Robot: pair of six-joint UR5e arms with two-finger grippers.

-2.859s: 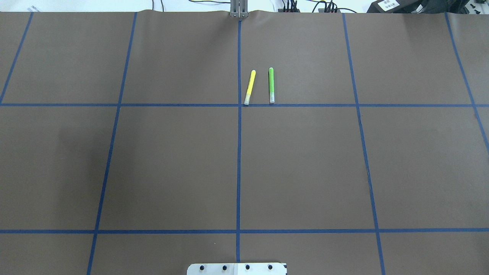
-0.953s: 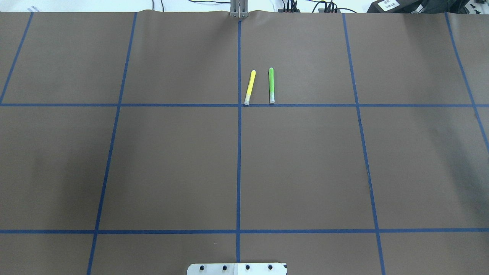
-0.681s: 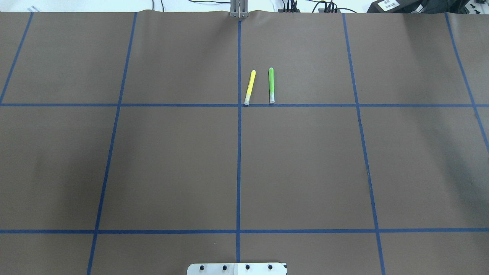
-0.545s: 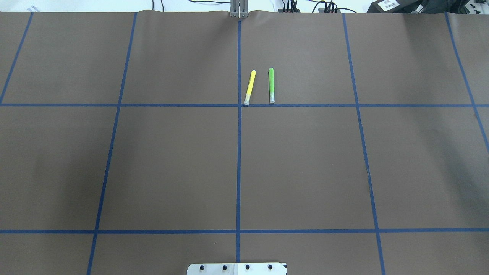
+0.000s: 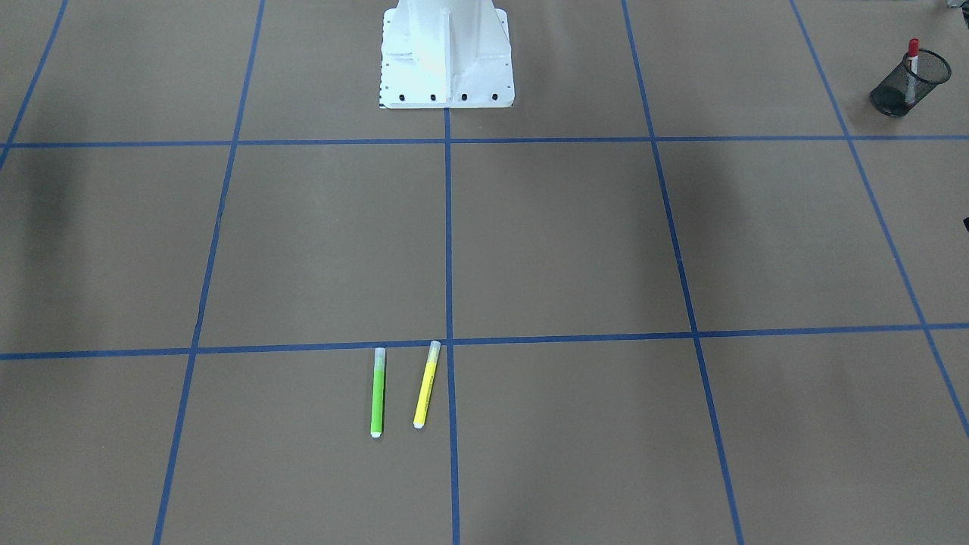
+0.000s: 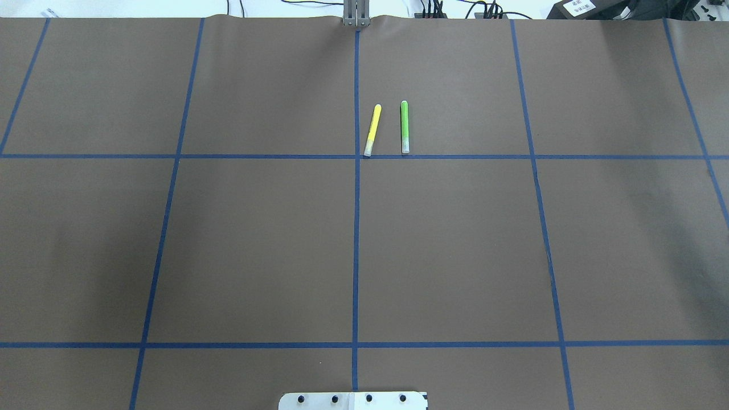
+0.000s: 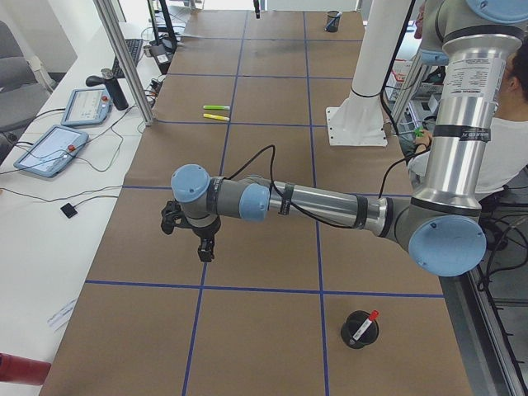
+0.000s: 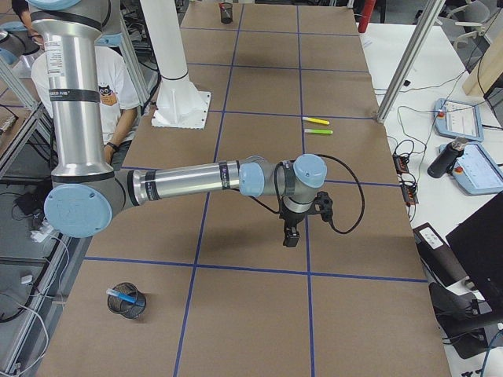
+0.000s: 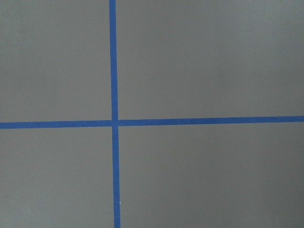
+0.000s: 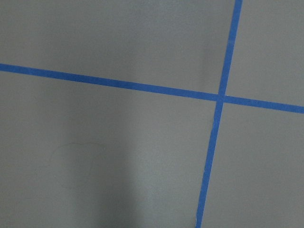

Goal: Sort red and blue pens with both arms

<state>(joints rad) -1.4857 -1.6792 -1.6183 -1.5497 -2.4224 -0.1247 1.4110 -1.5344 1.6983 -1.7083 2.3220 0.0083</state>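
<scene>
Sort looked done: red pen (image 5: 913, 51) in mesh cup (image 5: 897, 94), front view upper right; blue pen (image 8: 126, 297) in second cup (image 8: 127, 311), right-side view lower left. Left gripper (image 7: 204, 250) and right gripper (image 8: 291, 237) hovered mid-frame; finger state can't tell. Next: retract, skip green highlighter (image 6: 404, 126) and yellow highlighter (image 6: 372, 130).

Brown table cover (image 6: 256, 239) gridded with blue tape (image 6: 356, 228), white bench (image 7: 29, 243) alongside

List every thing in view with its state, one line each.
Red-capped marker: standing tilted in a black mesh cup.
Blue pen: leaning inside a second mesh cup.
Green highlighter: capped, lying flat on the table.
Yellow highlighter: capped, lying flat beside it, apart.
Left gripper: pointing down over the table; open or shut unclear.
Right gripper: likewise.
</scene>
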